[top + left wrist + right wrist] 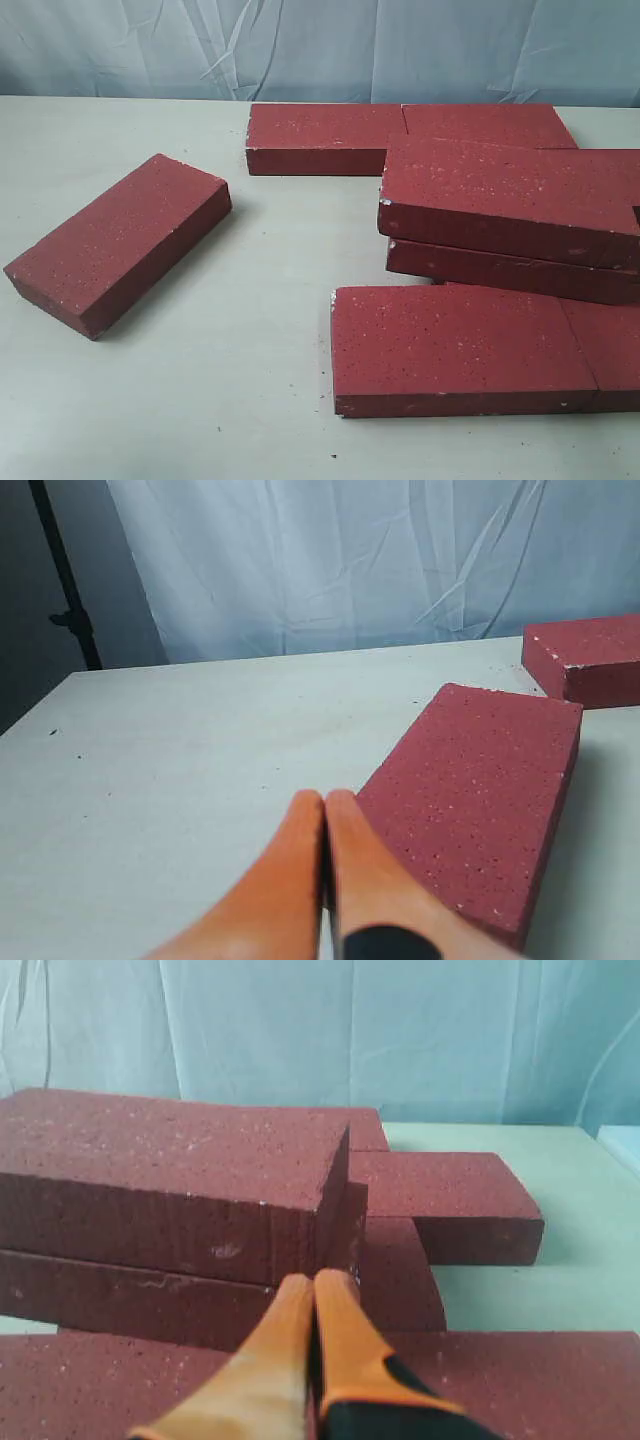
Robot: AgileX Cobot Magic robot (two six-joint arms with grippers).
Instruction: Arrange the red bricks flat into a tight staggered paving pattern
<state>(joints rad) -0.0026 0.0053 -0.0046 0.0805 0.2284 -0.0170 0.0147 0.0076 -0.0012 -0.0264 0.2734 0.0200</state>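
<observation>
The right tool (313, 1279), pressed together like the left tool (323, 797), sits near the stacked red bricks (120, 1295), where a push could slide the top brick (170, 1145) off askew.

In the exterior view the top stacked brick (510, 195) runs off the right edge. It covers most of the brick beneath it (500, 268), leaving only 1 side face showing. The front right brick (612, 345) is cropped there too, so its length cannot be told. In the left wrist view the left fingers (285, 880) are blurred and cut by the frame, and the far brick (590, 655) shows only 1 corner. The right fingers (345, 1345) hide part of the near brick (540, 1380).
</observation>
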